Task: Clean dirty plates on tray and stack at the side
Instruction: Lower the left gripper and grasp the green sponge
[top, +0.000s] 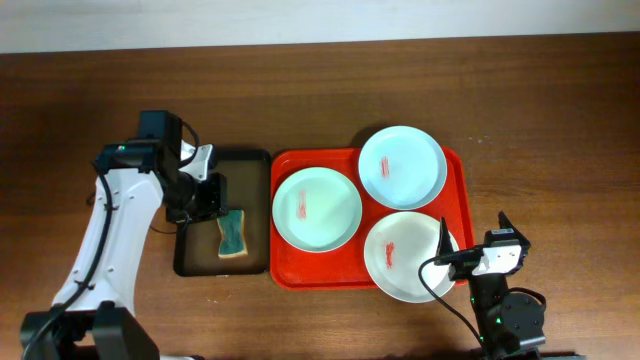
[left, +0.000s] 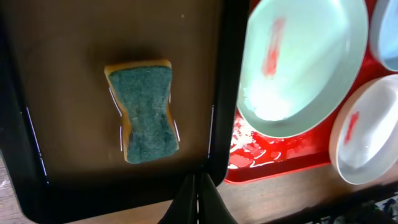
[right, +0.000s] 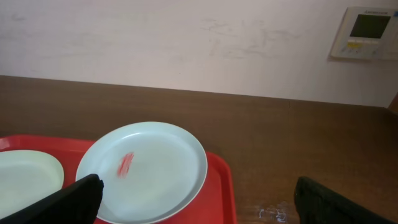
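Observation:
Three pale plates lie on the red tray (top: 460, 200): a left one (top: 317, 208), a far right one (top: 402, 165) and a near right one (top: 405, 257), each with a red smear at centre. My left gripper (top: 207, 195) is shut and empty, above the brown tray, with its closed fingertips (left: 200, 199) over that tray's inside. Its wrist view shows the left plate (left: 305, 59), the near right plate (left: 364, 134) and the red tray (left: 273, 158). My right gripper (top: 473, 235) is open and empty at the red tray's near right edge. Its fingers (right: 199, 186) frame the far right plate (right: 146, 168).
A black-rimmed brown tray (top: 190, 255) sits left of the red tray and holds a green and yellow sponge (top: 232, 235), seen flat in the left wrist view (left: 144, 111). Bare wooden table lies right of the red tray (right: 311, 155). A white wall rises behind the table.

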